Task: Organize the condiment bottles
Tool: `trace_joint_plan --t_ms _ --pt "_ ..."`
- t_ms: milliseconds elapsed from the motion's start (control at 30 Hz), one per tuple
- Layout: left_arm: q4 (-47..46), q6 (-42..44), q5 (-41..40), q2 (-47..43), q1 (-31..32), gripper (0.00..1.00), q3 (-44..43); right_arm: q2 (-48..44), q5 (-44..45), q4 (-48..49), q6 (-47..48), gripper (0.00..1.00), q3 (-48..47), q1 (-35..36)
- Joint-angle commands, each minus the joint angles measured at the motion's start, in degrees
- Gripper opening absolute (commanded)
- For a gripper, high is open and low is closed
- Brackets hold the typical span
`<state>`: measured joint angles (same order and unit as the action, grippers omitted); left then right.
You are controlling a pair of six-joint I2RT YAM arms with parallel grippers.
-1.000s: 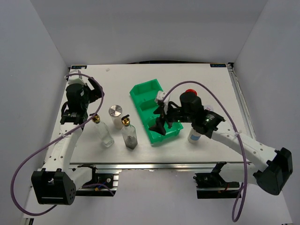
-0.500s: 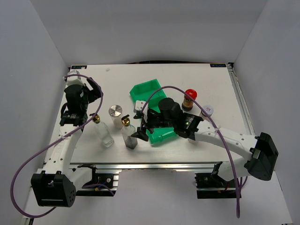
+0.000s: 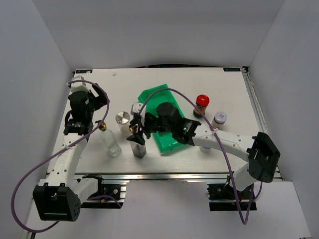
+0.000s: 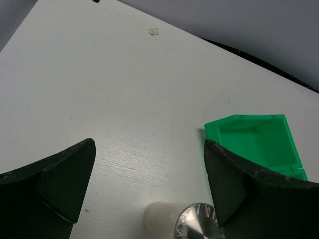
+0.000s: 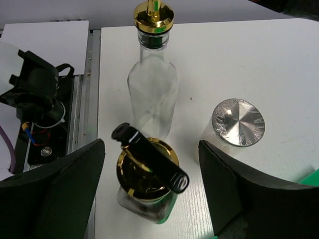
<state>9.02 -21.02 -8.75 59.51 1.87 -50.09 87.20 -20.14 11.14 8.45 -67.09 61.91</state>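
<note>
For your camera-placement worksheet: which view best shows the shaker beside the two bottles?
Right wrist: the shaker appears large, its lid whole. The top view shows it small; the left wrist crops it at the bottom edge.

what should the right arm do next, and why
Probably close the right tool on the dark-filled gold-capped bottle: the wrist view shows its cap centred between the open fingers, not yet touched. Closing gently seems wise, since the clear bottle and a silver-lidded shaker stand close beside it.
</note>
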Motion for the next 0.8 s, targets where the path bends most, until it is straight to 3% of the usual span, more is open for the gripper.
trace_joint_plan --t_ms 0,133,167,233,267,467,567,767 --pt "0.0 -0.1 -1.1 -1.8 -0.1 0.98 0.3 0.7 3.0 4.3 -1.4 0.78 -2.6 0.8" --pt "0.1 0.0 -1.8 -1.9 -0.1 0.98 0.3 0.9 3.1 7.6 -2.7 0.63 -0.9 0.8" --pt "0.0 -0.1 -1.6 -2.0 -0.2 0.98 0.5 0.9 2.8 8.0 -3.1 0.52 -0.5 0.8" --pt "-0.1 -0.1 -1.6 -2.3 -0.1 0.98 0.6 1.0 2.4 8.4 -3.4 0.41 -0.3 0.8" --pt "-0.1 -0.1 -1.6 -2.3 -0.2 0.98 0.5 1.0 2.4 8.5 -3.4 0.30 -0.4 0.8" --pt "-0.3 0.0 -2.0 -3.4 -0.2 0.98 1.0 -0.1 2.6 7.1 -3.0 0.07 -1.1 0.8" --pt "-0.5 -0.1 -2.0 -3.9 -0.2 0.98 1.2 -1.2 4.7 6.6 -2.4 0.00 -2.0 0.8" --pt "-0.1 -0.3 -2.3 -3.9 -0.2 0.98 1.0 -2.3 14.7 3.5 -1.4 0.00 -7.8 -0.3"
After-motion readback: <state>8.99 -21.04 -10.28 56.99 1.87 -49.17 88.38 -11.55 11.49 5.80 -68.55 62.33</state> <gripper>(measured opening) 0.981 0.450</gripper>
